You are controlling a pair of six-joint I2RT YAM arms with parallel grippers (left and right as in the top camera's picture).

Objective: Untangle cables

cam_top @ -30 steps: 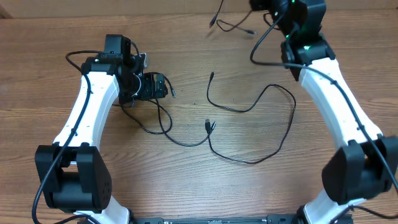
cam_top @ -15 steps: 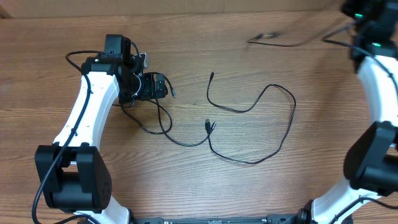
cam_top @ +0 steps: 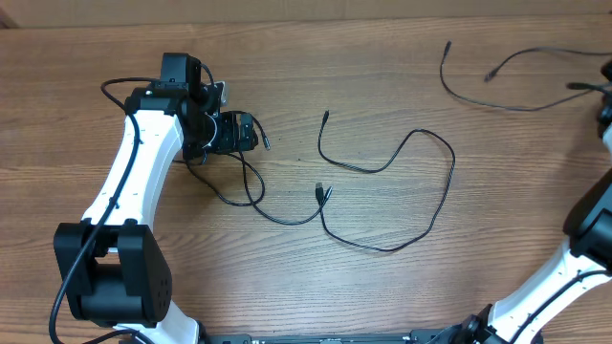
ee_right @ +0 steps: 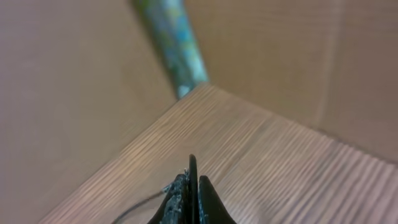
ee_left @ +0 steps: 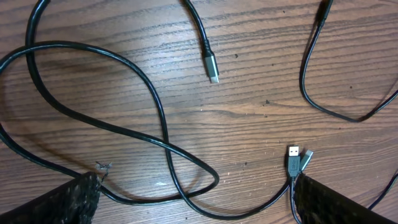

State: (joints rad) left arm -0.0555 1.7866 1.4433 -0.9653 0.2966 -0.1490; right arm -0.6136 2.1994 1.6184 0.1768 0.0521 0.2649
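Note:
Three thin black cables lie on the wooden table. One long cable (cam_top: 451,177) loops across the middle. A second cable (cam_top: 287,222) curls below my left gripper (cam_top: 244,134) and ends beside the first one's plug (cam_top: 321,192). In the left wrist view my left gripper (ee_left: 196,186) is open over this cable's crossing loops (ee_left: 163,134), with a silver-tipped plug (ee_left: 212,67) and two USB plugs (ee_left: 293,153) nearby. A third cable (cam_top: 516,108) stretches along the far right. My right gripper (ee_right: 193,180) is shut on a thin cable (ee_right: 134,204); in the overhead view it is just beyond the frame's right edge.
The right arm (cam_top: 598,220) runs along the right edge of the overhead view. The right wrist view shows the table's far corner (ee_right: 199,87), a tan wall behind it and a blue-green pole (ee_right: 177,50).
My right arm has swung right, carrying the third cable from the top centre to the top right. The left arm and the other two cables have not moved.

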